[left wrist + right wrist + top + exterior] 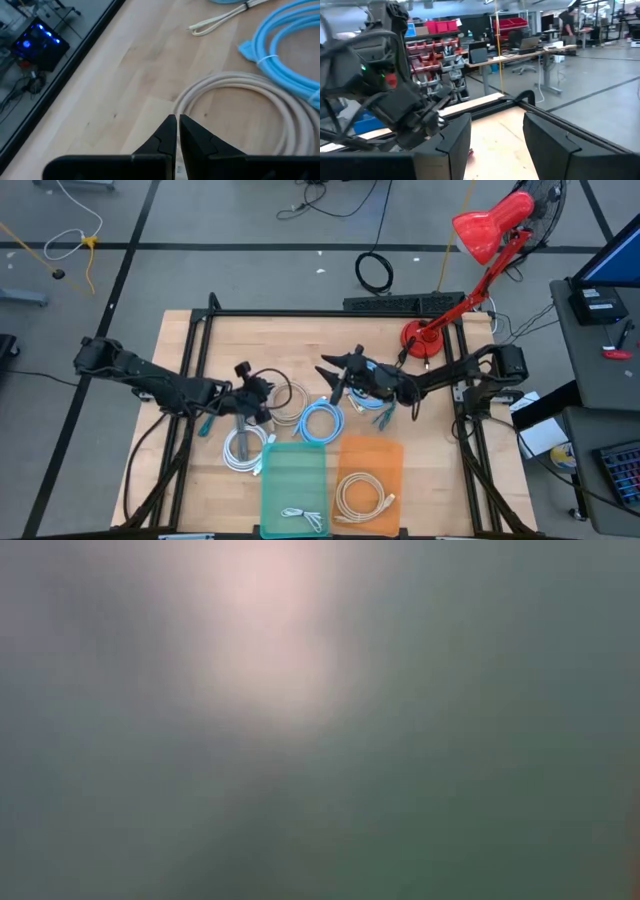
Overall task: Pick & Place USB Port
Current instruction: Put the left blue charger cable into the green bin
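Here, left gripper [177,131] shut over beige cable [240,87], right gripper [495,132] open.

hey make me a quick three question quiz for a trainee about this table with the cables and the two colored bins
1. True or false: the left gripper is shut, above the beige cable coil.
2. Which bin holds the thin white cable? A) green bin B) orange bin C) neither
3. Fill in: the right gripper is ____, with nothing between its fingers.

Key:
1. True. Its fingers meet at the tips over the coil, and I see nothing held.
2. A. It lies in the green bin; the orange bin holds a coiled beige cable.
3. Open. In the high view it hovers near the blue cable coil.
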